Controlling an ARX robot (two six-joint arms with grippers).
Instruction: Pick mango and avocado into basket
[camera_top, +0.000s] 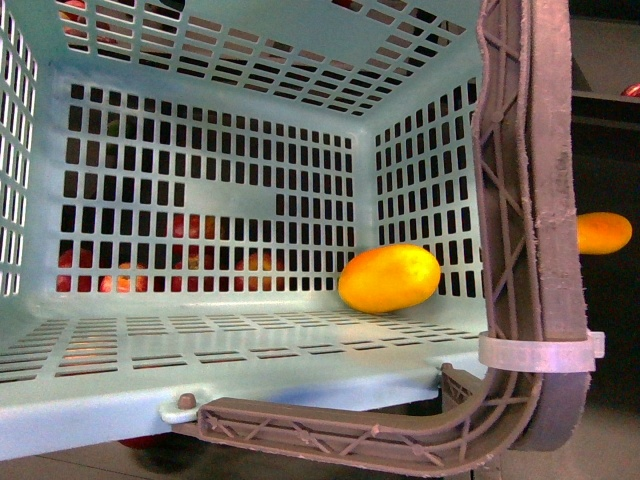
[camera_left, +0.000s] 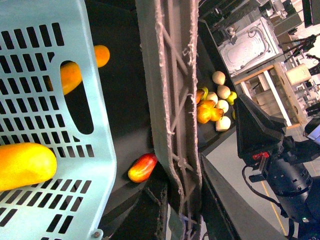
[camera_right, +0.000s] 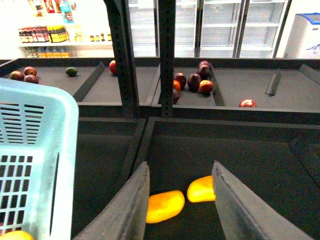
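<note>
One smooth, evenly yellow-orange oblong mango (camera_top: 390, 278) lies inside the light aqua slotted plastic basket (camera_top: 200, 330). The basket is tipped so that its opening faces the front camera, and the mango rests on the lowermost slotted wall near a corner. The basket's brown-grey ribbed folding handle (camera_top: 520, 200) crosses that view, bound with a white zip tie (camera_top: 540, 352). In the left wrist view the handle (camera_left: 172, 100) runs straight back toward the left tool, with the basket wall (camera_left: 45, 75) and the mango (camera_left: 25, 165) on one side of it. A red-blushed fruit (camera_left: 142, 167) lies just beside the handle on the dark grey compartmented desk (camera_left: 120, 100). The left tool's own fingers cannot be made out, so I cannot tell whether it grips the handle. The right tool (camera_right: 180, 167) stands spread wide, its two dark grey fingers (camera_right: 132, 210) holding nothing. Past the gap between them, lower down, two more yellow-orange oblong fruits (camera_right: 165, 206) lie just beside each other in a desk compartment. The basket (camera_right: 35, 150) hangs close beside the right tool, apart from it. The dark green egg-shaped avocado (camera_right: 71, 71) sits well beyond the right tool in a far raised compartment on the basket's side. A few dark red round fruits (camera_right: 25, 75) share that compartment but lie apart from it.
</note>
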